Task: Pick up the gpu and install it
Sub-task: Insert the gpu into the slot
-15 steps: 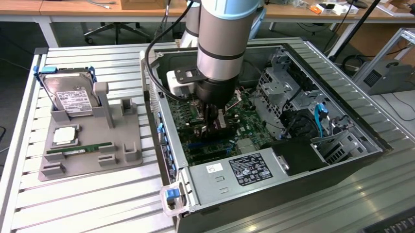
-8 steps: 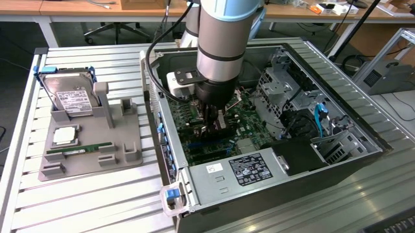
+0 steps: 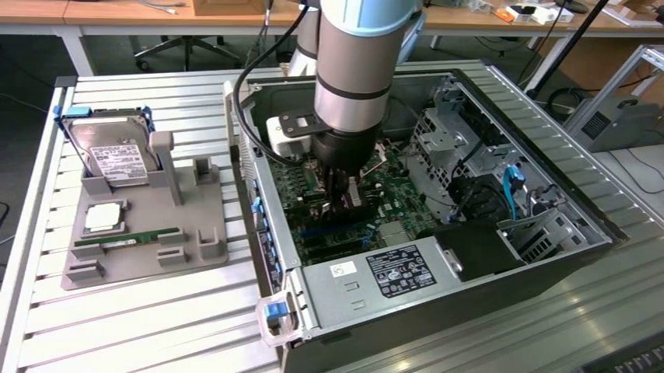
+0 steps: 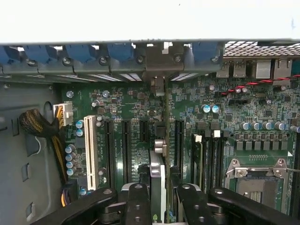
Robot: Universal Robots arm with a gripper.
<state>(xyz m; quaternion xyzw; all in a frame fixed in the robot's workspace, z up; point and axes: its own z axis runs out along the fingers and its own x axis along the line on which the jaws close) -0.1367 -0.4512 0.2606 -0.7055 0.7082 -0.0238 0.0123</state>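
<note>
The gpu (image 4: 159, 171) stands on edge between my gripper's (image 4: 158, 199) two black fingers (image 4: 138, 201), which are shut on it. It hangs low over the green motherboard (image 4: 131, 101), in line with the black expansion slots (image 4: 125, 150). Its metal end reaches the rear slot opening (image 4: 159, 63) of the case. Whether its lower edge sits in a slot I cannot tell. In the exterior view the arm reaches straight down into the open computer case (image 3: 581, 225), and the gripper (image 3: 343, 190) holds the gpu (image 3: 356, 196) just above the board.
A white slot (image 4: 90, 150), memory sticks (image 4: 199, 159) and the processor socket (image 4: 258, 183) flank the card. The power supply (image 3: 394, 272) and drive cage (image 3: 456, 132) crowd the case. Beside the case, a grey fixture (image 3: 197, 233) carries a hard drive (image 3: 117, 159) and a memory stick (image 3: 130, 239).
</note>
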